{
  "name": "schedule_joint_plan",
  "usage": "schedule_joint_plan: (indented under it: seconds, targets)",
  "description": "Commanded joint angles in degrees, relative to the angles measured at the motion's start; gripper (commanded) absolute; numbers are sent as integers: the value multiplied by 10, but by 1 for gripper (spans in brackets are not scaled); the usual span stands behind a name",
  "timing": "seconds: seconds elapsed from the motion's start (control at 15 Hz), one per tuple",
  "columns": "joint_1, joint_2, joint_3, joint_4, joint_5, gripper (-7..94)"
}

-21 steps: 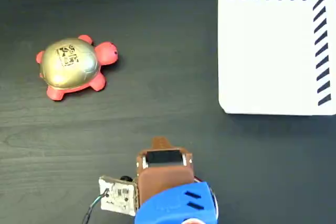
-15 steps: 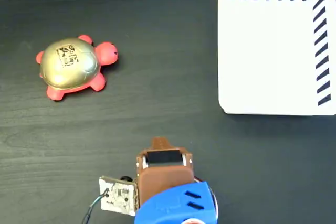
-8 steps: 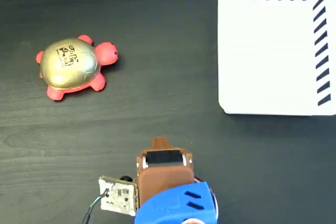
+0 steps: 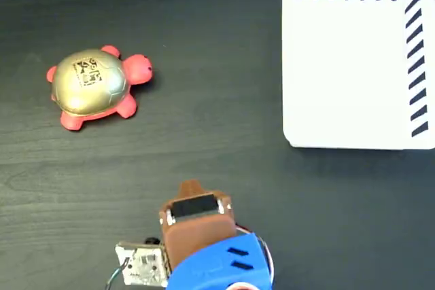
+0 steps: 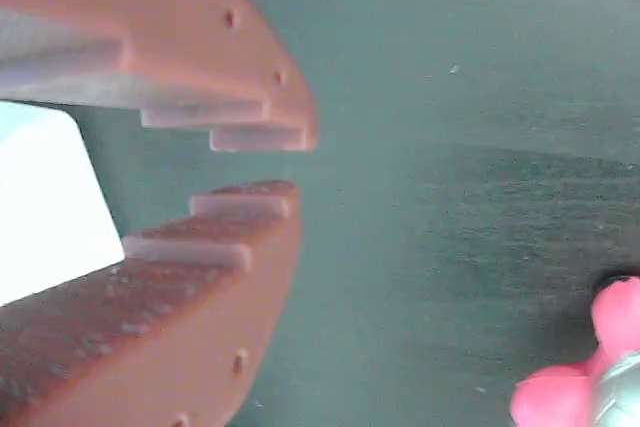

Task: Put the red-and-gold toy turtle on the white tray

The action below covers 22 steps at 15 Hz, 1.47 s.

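— Gold shell, coral-red head and feet: one red-and-gold toy turtle, sitting on the dark wood-grain bench at the left of the fixed view. Head points right. Black-and-white code sticker on top of the shell.

— How many trays?

— One white tray, upper right in the fixed view, cut off by the right edge. Black diagonal stripes along its top and right edges. Nothing on it. Turtle and tray are well apart, with bare bench between them.

— And the arm?

— One arm, entering from the bottom edge of the fixed view: blue housing, brown gripper pointing up-frame. A small circuit board with wires hangs off its left side. It sits below and to the right of the turtle, not touching it.

— Jaws?

— Wrist view shows the jaws slightly parted, a narrow gap between the stepped brown fingertips, nothing held. The gripper shows dark bench behind it; a corner of the tray at left, a bit of the turtle at lower right.

— Anything in the way?

— Nothing between arm and turtle, nor between turtle and tray.
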Motion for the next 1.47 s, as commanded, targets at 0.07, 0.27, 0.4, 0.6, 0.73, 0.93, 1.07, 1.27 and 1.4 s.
schedule_joint_plan:
  seconds: [0.07,0.27,0.4,0.6,0.73,0.93,1.07,1.27,1.4]
  targets:
    - [-37,-197,-209,-21,-20,0]
    - [-28,-453,-459,8,-81,0]
    - [-42,-584,-613,83,-126,0]
    - [-76,-693,-737,149,-173,0]
    - [-107,-739,-754,169,-207,0]
    - [-114,-851,-816,192,-252,0]
    - [-111,-908,-853,192,-279,0]
    - [-103,-979,-903,192,-308,7]
    - [-97,-1000,-912,192,-325,26]
